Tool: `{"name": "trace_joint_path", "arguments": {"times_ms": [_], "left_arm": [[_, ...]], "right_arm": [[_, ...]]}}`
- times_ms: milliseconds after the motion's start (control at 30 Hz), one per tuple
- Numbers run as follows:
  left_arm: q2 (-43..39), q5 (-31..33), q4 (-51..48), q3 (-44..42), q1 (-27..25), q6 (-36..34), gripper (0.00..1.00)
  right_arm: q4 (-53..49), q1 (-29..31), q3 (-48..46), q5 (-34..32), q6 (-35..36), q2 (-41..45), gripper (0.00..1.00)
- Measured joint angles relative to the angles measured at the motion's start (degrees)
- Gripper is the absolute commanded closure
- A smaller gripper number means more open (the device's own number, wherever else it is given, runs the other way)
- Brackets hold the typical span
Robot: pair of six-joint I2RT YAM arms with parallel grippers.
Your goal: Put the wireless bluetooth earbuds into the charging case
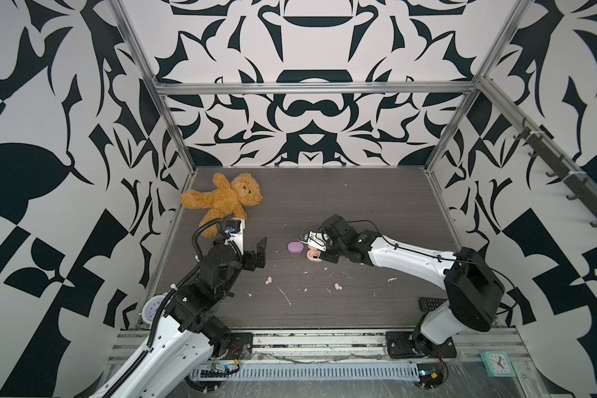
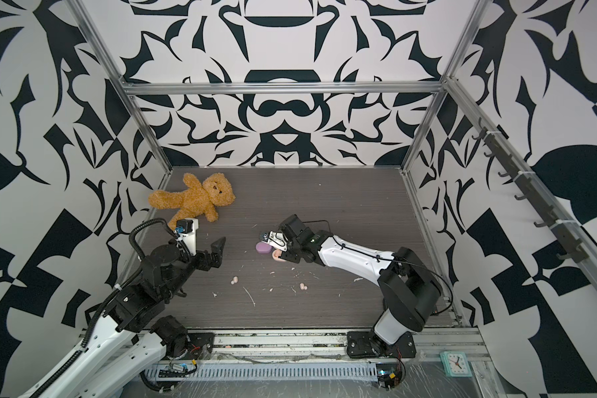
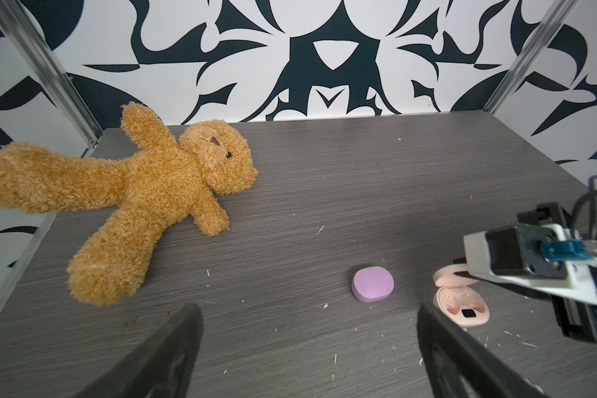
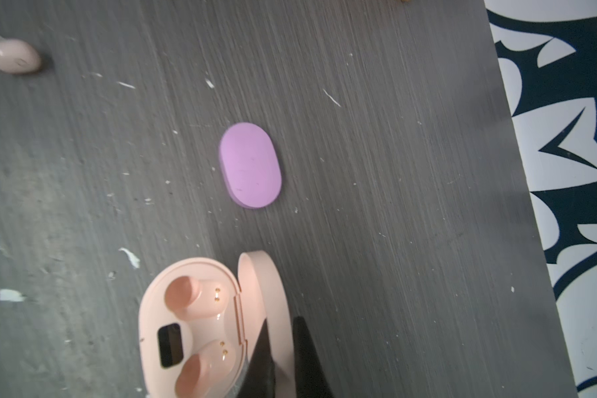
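The peach charging case [image 4: 190, 327] lies open on the table with both wells bare. My right gripper [image 4: 282, 322] is shut on its raised lid [image 4: 266, 286]. In both top views this case [image 1: 313, 255] [image 2: 278, 256] shows half hidden under the right wrist. A shut lilac case [image 1: 295, 247] [image 4: 250, 165] lies just to its left. Two peach earbuds lie loose nearer the front, one [image 1: 268, 279] [image 4: 14, 60] to the left, the other [image 1: 338, 286] [image 2: 303, 286] to the right. My left gripper [image 1: 263, 253] [image 3: 307, 324] hangs open, holding nothing, left of the lilac case [image 3: 373, 284].
A brown teddy bear [image 1: 224, 201] [image 3: 159, 186] lies at the back left, close behind the left wrist. White scraps [image 1: 285, 296] litter the table's front half. A black ribbed object [image 1: 431, 303] sits by the right arm's base. Patterned walls enclose the table on three sides.
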State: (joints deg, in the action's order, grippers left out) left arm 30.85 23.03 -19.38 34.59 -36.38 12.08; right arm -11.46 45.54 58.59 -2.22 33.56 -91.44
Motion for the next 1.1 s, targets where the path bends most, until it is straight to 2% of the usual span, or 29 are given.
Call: {"name": "trace_joint_path", "arguments": {"times_ms": [200, 433, 1100], "left_arm": [[-0.1, 0.4, 0.0, 0.0, 0.0, 0.0, 0.01], [-0.1, 0.5, 0.0, 0.0, 0.0, -0.1, 0.01], [-0.4, 0.6, 0.0, 0.0, 0.0, -0.4, 0.01]], "right_arm": [[2.0, -4.6, 2.6, 0.1, 4.7, -4.4, 1.00], [4.5, -7.2, 3.1, 1.2, 8.9, -8.5, 1.00], [8.8, -8.7, 3.1, 8.5, 14.7, -11.7, 1.00]]}}
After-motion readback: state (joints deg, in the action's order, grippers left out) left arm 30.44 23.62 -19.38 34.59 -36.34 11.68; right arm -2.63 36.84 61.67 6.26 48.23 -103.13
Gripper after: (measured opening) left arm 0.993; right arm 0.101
